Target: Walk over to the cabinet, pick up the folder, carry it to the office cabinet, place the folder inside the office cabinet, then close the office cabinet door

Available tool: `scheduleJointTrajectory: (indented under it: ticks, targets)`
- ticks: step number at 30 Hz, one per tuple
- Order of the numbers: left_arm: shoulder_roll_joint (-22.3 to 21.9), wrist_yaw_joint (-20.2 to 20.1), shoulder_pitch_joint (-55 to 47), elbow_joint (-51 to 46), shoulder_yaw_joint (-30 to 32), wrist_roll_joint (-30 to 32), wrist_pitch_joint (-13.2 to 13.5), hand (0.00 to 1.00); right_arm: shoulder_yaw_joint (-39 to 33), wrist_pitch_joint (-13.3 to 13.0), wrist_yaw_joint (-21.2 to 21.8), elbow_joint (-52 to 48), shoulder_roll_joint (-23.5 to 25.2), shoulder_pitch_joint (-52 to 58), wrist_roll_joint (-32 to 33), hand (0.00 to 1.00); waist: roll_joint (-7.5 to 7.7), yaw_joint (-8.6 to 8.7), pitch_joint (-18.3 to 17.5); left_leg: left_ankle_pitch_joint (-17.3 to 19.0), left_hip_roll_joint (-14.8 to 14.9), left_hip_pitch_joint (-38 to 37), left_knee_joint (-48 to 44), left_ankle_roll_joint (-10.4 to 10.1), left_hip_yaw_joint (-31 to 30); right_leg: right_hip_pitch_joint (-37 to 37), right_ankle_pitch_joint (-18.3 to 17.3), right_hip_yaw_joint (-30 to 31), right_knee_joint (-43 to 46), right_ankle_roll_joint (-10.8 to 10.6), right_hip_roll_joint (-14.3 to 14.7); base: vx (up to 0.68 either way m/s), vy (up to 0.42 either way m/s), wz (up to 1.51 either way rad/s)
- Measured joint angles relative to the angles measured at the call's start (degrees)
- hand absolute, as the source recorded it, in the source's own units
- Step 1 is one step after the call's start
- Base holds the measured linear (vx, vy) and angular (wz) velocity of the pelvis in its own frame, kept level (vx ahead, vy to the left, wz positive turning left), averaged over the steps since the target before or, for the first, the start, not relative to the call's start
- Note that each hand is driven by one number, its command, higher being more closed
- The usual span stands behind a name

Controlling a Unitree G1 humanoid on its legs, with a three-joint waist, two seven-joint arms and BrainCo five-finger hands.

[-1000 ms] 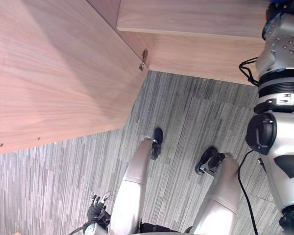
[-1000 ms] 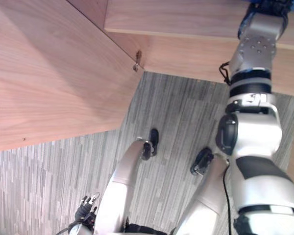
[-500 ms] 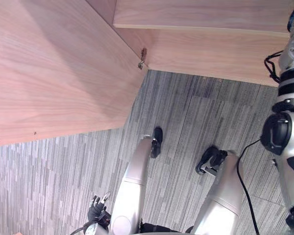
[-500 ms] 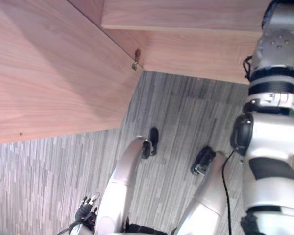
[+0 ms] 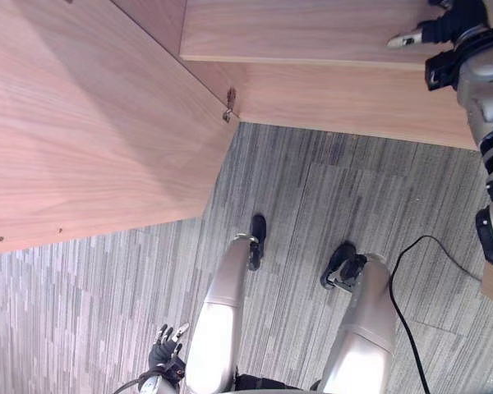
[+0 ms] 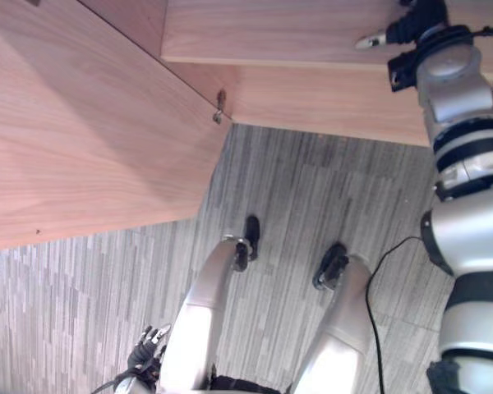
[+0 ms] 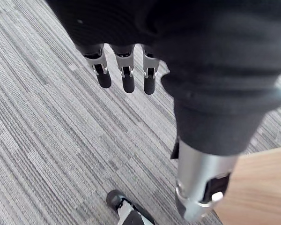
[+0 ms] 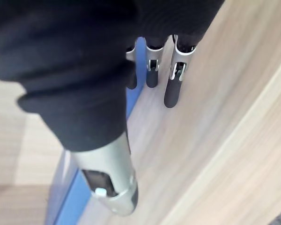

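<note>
The blue folder [image 8: 70,192] is seen in the right wrist view as a thin blue strip on the light wood of a shelf [image 5: 312,29] inside the cabinet [image 5: 337,94]. Its long side runs the same way that the fingers [image 8: 172,91] of the right hand [image 5: 448,25] are pointed, away along the wood. One end is tucked behind the fingers, and the other end is passed by the thumb [image 8: 110,187]. It cannot be told if the folder is lying flat or standing on its edge.

The folder is placed right beside the right hand, on the thumb side, partly under the dark cover. The fingers are held out straight and nothing is gripped. It cannot be told if the folder is touched by the hand.

In the head views the right hand is reached up over the shelf. The wooden door [image 5: 90,123] is swung wide open, and a small metal hinge [image 5: 228,105] is seen at its corner.

The left hand [image 5: 166,351] is hung low over the grey striped carpet [image 5: 329,197], with its fingers loose and straight and nothing held.
</note>
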State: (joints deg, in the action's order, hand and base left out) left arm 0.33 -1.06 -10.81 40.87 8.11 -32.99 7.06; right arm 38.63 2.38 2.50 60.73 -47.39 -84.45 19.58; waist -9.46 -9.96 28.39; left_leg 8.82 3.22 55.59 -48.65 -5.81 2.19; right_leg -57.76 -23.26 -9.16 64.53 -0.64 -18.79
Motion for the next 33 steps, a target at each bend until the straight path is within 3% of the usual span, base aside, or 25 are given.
scheduleJointTrajectory:
  ticks: [5, 10, 17, 20, 23, 28, 30, 33]
  targets:
    - [0.71, -1.24, -0.09, -1.00, 0.02, 1.08, -0.02, 0.00, 2.20, -0.07, 2.95, 1.08, 0.21, 3.08, -12.39, 0.00, 1.77, -0.52, -0.92, -1.77, 0.16, -4.26, 5.51, 0.30, 0.17, 4.49, 2.15, -1.34, -5.63, 0.94, 0.69, 0.08, 0.010, -0.03]
    - [1.08, -2.10, -1.18, -3.67, -0.19, 1.01, -0.06, 0.00, 4.63, -0.06, 4.38, 2.19, 0.93, 7.65, -19.34, 0.00, 3.33, -0.68, -2.05, -2.67, 0.05, -8.98, 10.05, 1.08, 0.91, 9.32, 4.09, -1.97, -10.95, 0.36, 1.07, 0.09, 0.061, -0.06]
    - [2.32, -3.29, -4.16, -11.70, -3.76, 1.12, -0.54, 0.00, 10.11, 0.38, 5.28, 4.24, 4.05, 14.29, -32.38, 0.00, 3.74, -0.52, -3.92, -4.39, -0.10, -17.45, 17.70, 2.21, 3.14, 17.44, 7.71, -1.97, -19.94, -1.11, 2.00, 0.07, 0.096, -0.13]
    - [2.30, -4.11, -5.55, -14.23, -4.22, 1.22, -1.02, 0.00, 9.89, 0.66, 5.32, 4.28, 5.96, 18.12, -34.27, 0.00, 3.78, -0.24, -4.50, -4.90, -0.09, -21.35, 20.39, 2.43, 3.69, 21.11, 8.71, -1.97, -23.13, -1.52, 2.51, 0.10, 0.076, -0.12]
    - [2.29, -4.47, -6.53, -14.37, -4.22, 1.34, -1.43, 0.00, 9.87, 1.72, 7.99, 5.50, 8.68, 22.96, -34.25, 0.00, 3.78, 0.03, -5.35, -5.21, 0.09, -24.65, 22.86, 2.48, 4.32, 24.21, 9.48, -2.01, -25.89, -1.90, 3.07, 0.10, 0.035, -0.12]
    - [0.71, -4.30, -6.70, -10.86, -1.32, 3.60, -1.86, 0.00, 0.24, 2.76, 8.01, 6.00, 19.68, 32.99, -32.70, 0.00, 3.86, 1.23, -6.04, -5.62, 3.28, -32.11, 27.51, 2.33, 7.50, 31.86, 13.50, -1.55, -34.96, -2.03, 7.32, 0.13, 0.036, -0.43]
    - [-0.70, -3.84, -6.15, -7.96, 1.13, 4.27, -1.86, 0.00, -5.99, 2.80, 6.86, 5.81, 25.00, 37.89, -31.95, 0.00, 4.11, 1.24, -7.87, -5.55, 4.80, -34.96, 28.52, 2.23, 8.99, 35.15, 14.99, -1.21, -38.67, -1.79, 9.23, 0.11, 0.007, -0.46]
    - [-2.30, -1.79, -3.65, -0.75, 6.07, 5.67, -1.79, 0.00, -19.50, 2.30, 1.89, 4.51, 35.69, 48.88, -32.11, 0.00, 5.00, 0.86, -10.72, -4.22, 7.63, -39.98, 28.58, 1.08, 11.10, 40.89, 17.01, 0.66, -44.10, -1.36, 12.97, 0.09, -0.024, -0.53]
